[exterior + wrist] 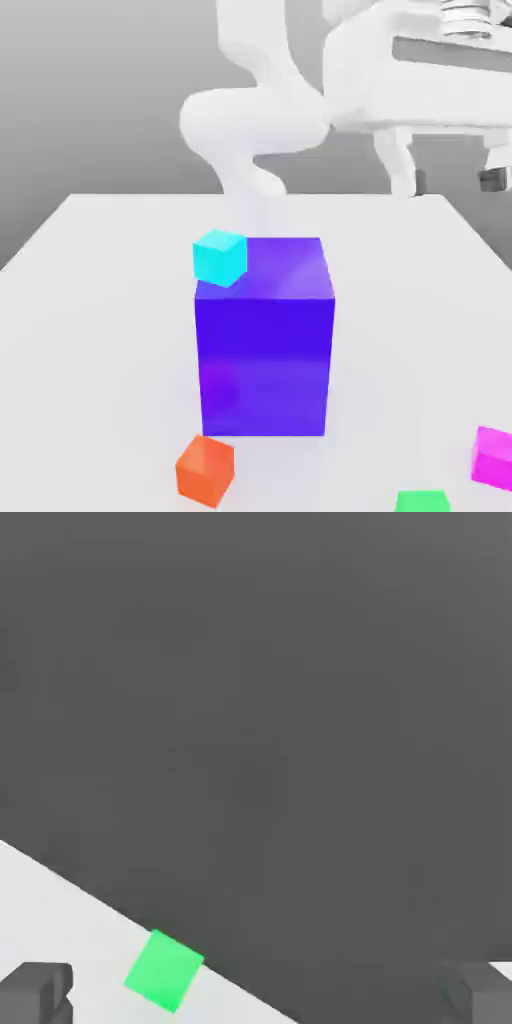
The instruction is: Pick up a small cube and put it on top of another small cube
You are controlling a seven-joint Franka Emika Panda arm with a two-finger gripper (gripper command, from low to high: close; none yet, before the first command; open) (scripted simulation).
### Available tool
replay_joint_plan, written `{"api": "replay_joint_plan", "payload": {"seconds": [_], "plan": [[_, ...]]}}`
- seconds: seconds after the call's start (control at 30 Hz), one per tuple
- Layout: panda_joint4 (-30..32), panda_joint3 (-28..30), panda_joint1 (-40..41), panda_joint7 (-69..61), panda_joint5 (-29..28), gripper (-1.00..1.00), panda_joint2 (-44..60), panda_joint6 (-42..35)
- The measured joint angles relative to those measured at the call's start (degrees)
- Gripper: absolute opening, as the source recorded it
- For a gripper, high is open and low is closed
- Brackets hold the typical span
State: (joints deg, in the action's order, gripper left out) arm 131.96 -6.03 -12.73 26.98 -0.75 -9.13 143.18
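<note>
Two separate risks face us: the glossy magenta-pink cube (493, 459) lies near the white desk's (120, 330) edge at the exterior view's right, so a careless approach could knock it off; and because it is small, a misaligned release could let it slide from whichever small cube we choose as its base. The big blue-violet block (265, 365) could also obstruct a low sweep, and the small cyan cube (220, 258) on its top could be knocked down. Our white two-finger pincer (455, 182) is spread wide, its fingertips well apart, holding nothing and touching nothing, raised above the desk.
</note>
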Motion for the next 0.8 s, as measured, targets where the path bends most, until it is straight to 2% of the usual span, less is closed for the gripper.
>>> {"api": "replay_joint_plan", "payload": {"seconds": [0.43,0.6,0.63,0.8], "plan": [[0.1,-4.7,-8.9,-9.6,-6.6,0.0,27.3,8.2],[-1.8,-2.3,-11.7,-8.2,-10.1,0.0,37.8,15.1],[-2.0,-2.0,-12.0,-8.0,-10.4,-1.0,38.9,15.9],[-2.0,-2.0,-12.0,-8.0,-10.4,-1.0,38.9,15.9]]}}
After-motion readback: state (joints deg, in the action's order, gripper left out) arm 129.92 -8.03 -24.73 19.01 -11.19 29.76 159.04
